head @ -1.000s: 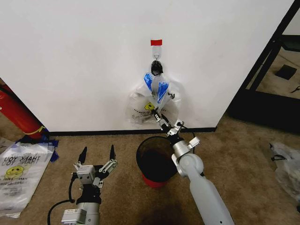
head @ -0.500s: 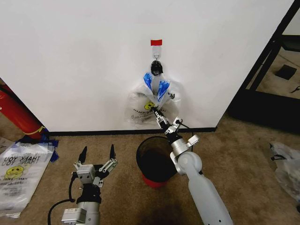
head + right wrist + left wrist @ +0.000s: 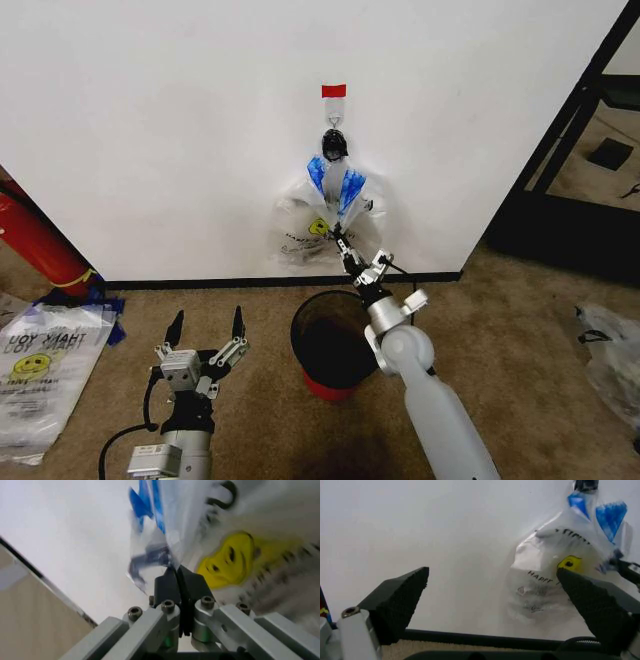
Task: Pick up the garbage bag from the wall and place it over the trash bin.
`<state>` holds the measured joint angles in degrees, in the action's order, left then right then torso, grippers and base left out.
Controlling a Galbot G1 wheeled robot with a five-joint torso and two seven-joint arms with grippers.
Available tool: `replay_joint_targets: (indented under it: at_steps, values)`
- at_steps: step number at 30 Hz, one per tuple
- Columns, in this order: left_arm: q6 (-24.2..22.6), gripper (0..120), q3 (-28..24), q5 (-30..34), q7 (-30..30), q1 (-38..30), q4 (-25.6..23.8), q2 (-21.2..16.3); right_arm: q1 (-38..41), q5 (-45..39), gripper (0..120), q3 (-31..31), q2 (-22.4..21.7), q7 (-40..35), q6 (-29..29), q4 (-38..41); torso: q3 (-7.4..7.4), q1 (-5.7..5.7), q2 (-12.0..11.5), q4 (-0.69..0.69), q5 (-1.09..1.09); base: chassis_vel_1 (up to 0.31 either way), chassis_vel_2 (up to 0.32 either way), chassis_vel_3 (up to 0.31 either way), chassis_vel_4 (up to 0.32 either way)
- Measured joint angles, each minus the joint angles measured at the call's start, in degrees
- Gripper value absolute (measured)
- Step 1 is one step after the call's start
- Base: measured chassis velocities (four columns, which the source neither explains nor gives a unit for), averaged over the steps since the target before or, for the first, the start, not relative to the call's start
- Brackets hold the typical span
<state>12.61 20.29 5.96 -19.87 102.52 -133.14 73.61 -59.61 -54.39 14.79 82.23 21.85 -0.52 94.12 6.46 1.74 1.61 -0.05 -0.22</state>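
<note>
On the wall point(image 3: 150, 120), one garbage bag point(image 3: 325, 215) is pinched by the right gripper point(image 3: 340, 241); left gripper point(image 3: 206, 326) spread.

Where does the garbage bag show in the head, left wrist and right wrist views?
Head view: the garbage bag hangs on the wall above the trash bin.
Left wrist view: far side, beyond the open left gripper.
Right wrist view: close up, with the right gripper shut on it.
Shared landmark: its yellow smiley.

Bright, even indoor light on the wall point(image 3: 150, 120), soft shadows (right wrist close-up blurred)
</note>
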Motion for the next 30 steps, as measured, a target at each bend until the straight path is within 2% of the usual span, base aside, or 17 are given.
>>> replay_joint_targets:
  at_steps: [6, 11, 30]
  values:
    - [0.12, 100, -1.05, -0.03, -0.03, -0.38, 0.03, -0.05, -6.94, 3.88, 0, 0.64, -3.11, 1.31, -1.40, 5.00, 0.00, 0.00, 0.00, -0.01, 0.00, 0.000, 0.000, 0.000, 0.000]
    - [0.19, 100, -1.84, -0.19, -0.04, -0.45, -0.17, -0.37, -11.29, 6.82, 0, 1.71, -3.40, 1.98, -2.66, 7.68, 0.00, 0.00, 0.00, 0.00, 0.00, 0.000, 0.000, 0.000, 0.000]
    - [0.90, 100, -2.89, -0.10, -0.11, -0.47, -0.89, -1.00, -20.06, 14.77, 0, 4.77, -5.75, 6.22, -6.45, 12.30, 0.00, 0.00, 0.00, 0.00, -0.01, 0.000, 0.000, 0.000, 0.000]
